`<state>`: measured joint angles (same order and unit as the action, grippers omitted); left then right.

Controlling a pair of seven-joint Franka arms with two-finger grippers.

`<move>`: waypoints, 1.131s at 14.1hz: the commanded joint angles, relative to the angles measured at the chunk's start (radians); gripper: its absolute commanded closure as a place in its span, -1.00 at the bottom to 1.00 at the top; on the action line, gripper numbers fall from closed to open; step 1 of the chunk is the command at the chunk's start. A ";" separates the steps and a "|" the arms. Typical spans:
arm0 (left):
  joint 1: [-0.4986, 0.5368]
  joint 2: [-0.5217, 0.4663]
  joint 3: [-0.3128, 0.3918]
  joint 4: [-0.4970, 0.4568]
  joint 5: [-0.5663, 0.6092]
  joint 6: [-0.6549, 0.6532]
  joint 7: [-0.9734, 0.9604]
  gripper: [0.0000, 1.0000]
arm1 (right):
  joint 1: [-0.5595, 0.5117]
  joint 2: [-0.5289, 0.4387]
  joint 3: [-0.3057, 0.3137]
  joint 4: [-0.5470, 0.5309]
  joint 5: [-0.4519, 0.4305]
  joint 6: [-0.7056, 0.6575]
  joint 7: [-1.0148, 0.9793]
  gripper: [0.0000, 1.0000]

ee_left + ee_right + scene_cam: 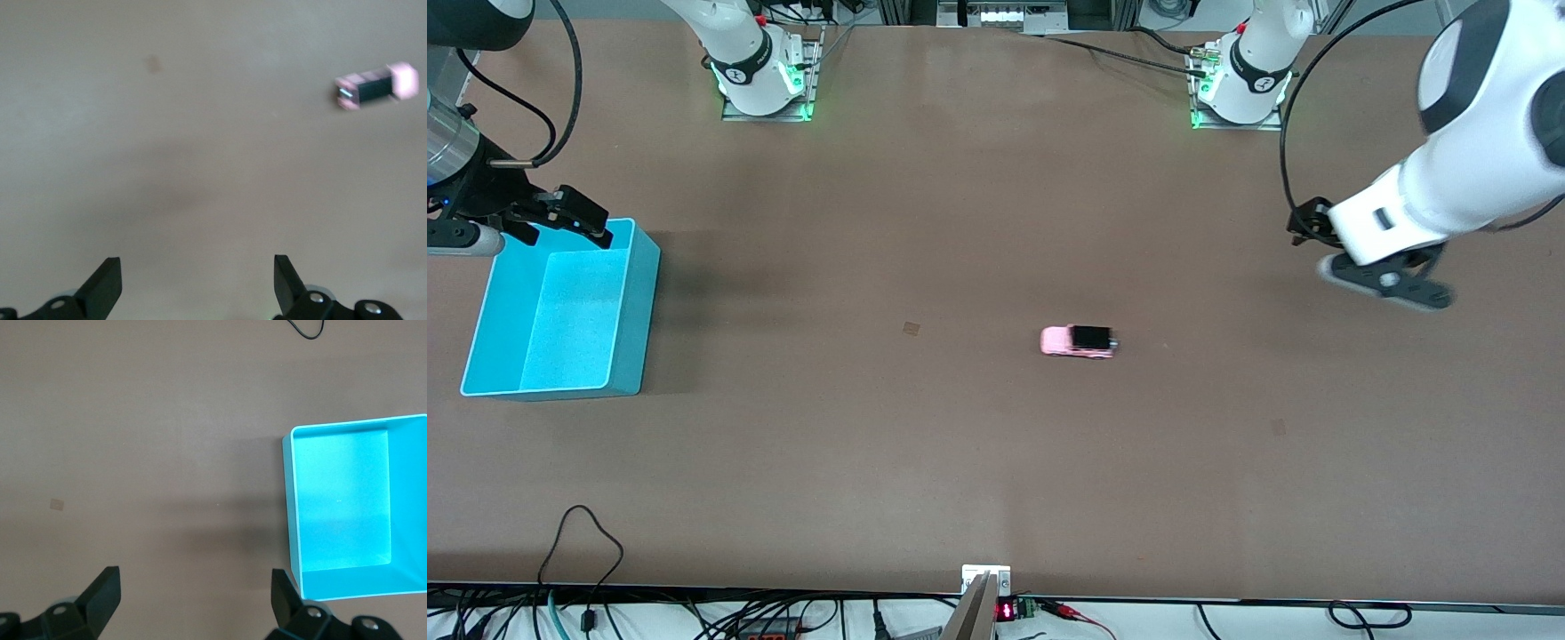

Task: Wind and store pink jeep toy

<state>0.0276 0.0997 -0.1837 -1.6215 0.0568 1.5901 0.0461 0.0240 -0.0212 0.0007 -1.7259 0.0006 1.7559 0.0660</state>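
While the pink jeep toy (1078, 341) stood alone near the middle of the table (996, 462), the cyan bin (630, 338) lay at nine o'clock from it. The left tool (1385, 283), fingers apart, hung at two o'clock. The right tool (576, 219) waited beside the bin, fingers apart. A good grasp should probably take the body sides, leaving the wheels free.

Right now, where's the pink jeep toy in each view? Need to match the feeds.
Front view: pink jeep toy on the bare table, near mid-table.
Left wrist view: pink jeep toy on the table, well clear of the open left gripper.
Right wrist view: not in it.
Shared landmark: cyan bin, in front and right wrist views.
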 commanded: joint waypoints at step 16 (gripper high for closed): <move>-0.060 -0.144 0.181 -0.089 -0.064 0.050 0.043 -1.00 | -0.007 -0.011 -0.004 -0.038 0.002 0.000 -0.028 -1.00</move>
<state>-0.0196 -0.0345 -0.0125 -1.7084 0.0112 1.6492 0.0653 0.0237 -0.0211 -0.0034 -1.7484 0.0006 1.7559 0.0592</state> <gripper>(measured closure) 0.000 0.000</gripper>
